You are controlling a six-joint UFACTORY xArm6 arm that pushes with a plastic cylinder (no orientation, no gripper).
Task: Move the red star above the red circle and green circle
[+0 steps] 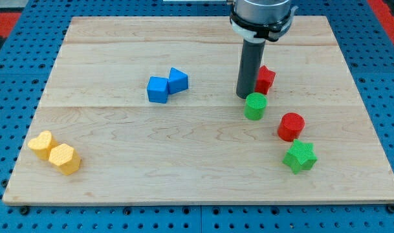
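Tip (242,96) touching red star (266,79), just above green circle (255,106); no jaws. Two red, two green, two blue, two yellow blocks.

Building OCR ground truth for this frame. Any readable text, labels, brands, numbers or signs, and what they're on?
None readable in this view.
Blocks: red star, green circle, red circle, green star, two blue blocks and two yellow blocks are plain, unmarked.
Board: bare wood, no print.
Rod: no marking visible; my tip sits just left of the red star.
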